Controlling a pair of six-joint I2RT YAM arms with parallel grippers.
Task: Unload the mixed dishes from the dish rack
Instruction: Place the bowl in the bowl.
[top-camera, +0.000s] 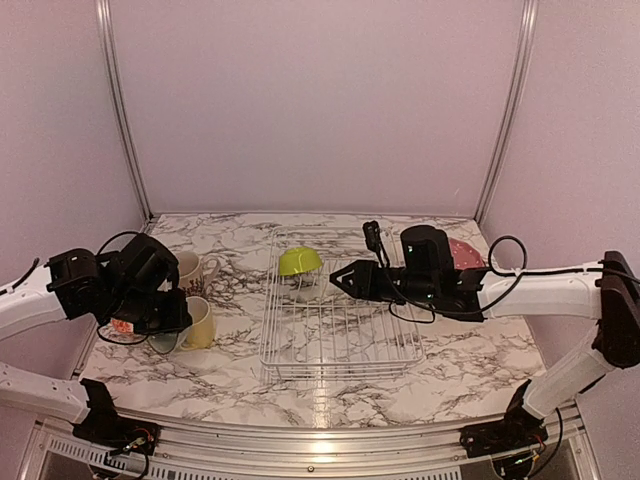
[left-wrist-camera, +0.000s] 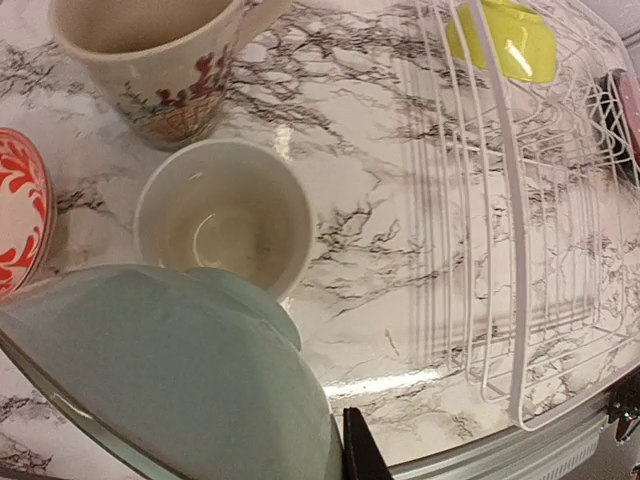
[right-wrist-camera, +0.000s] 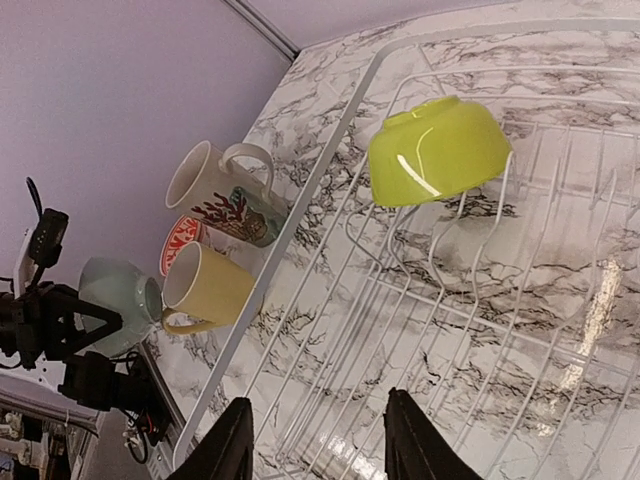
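I counted one lime bowl in the dish rack; left hand gripped the pale-green bowl, right hand gaped empty.

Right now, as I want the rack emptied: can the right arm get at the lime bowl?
Probably yes. The right gripper hovers open over the rack, pointed toward the lime bowl. Only bare wires lie between them, though the bowl sits tilted on the prongs.

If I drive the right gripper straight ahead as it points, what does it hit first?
Most likely the lime bowl propped in the dish rack, just ahead of the right gripper. Depth is unclear; it might clip rack wires first.
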